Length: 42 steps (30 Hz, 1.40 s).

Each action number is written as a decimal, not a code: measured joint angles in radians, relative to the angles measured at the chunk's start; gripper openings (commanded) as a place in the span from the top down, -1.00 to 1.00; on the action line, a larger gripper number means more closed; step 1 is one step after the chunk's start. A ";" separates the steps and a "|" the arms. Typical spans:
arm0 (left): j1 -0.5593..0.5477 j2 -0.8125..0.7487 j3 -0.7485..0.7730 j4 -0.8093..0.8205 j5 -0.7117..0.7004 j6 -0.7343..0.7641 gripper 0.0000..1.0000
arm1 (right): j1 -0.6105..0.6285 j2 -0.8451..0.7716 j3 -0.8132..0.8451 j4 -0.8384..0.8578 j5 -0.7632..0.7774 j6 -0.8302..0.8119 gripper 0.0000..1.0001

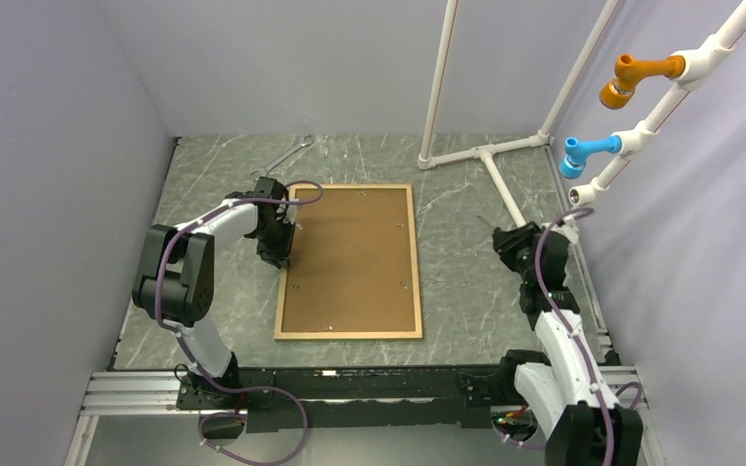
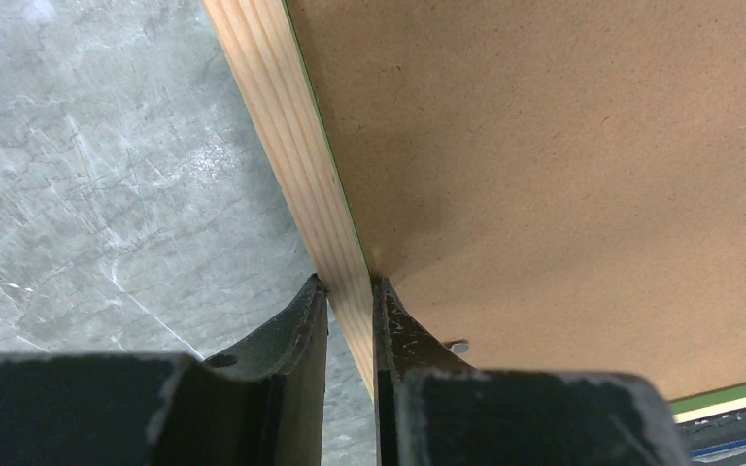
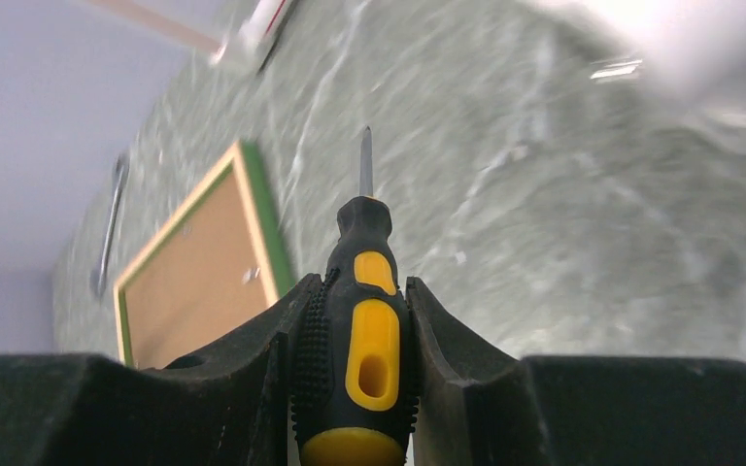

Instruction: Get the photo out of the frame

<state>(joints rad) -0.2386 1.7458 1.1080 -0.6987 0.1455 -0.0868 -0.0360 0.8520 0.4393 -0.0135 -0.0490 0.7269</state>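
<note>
On the grey marbled table [image 1: 466,282] the frame [image 1: 350,335] lies face down, its brown backing board [image 1: 350,257] uppermost. My left gripper [image 2: 350,286] pinches the frame's pale wooden left rail. My right gripper [image 3: 355,291], well apart to the right, clamps a black-and-yellow screwdriver [image 3: 369,340].

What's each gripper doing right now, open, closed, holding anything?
Left gripper: closed on the wooden side rail of the frame.
Right gripper: closed on a black-and-yellow screwdriver.
</note>
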 measured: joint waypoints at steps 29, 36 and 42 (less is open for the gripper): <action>0.003 0.001 0.002 -0.002 0.006 0.002 1.00 | -0.365 0.040 -0.257 0.177 -0.101 0.320 0.08; 0.004 0.001 0.002 -0.002 0.009 0.006 1.00 | -0.375 0.085 -0.304 0.187 -0.098 0.304 -0.28; 0.005 0.000 0.002 -0.003 0.011 0.008 1.00 | -0.375 0.129 -0.280 0.225 -0.116 0.275 -0.63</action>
<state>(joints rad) -0.2340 1.7458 1.1099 -0.7013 0.1566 -0.0784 -0.4107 0.9813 0.1589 0.2111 -0.1654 1.0023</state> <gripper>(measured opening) 0.210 0.738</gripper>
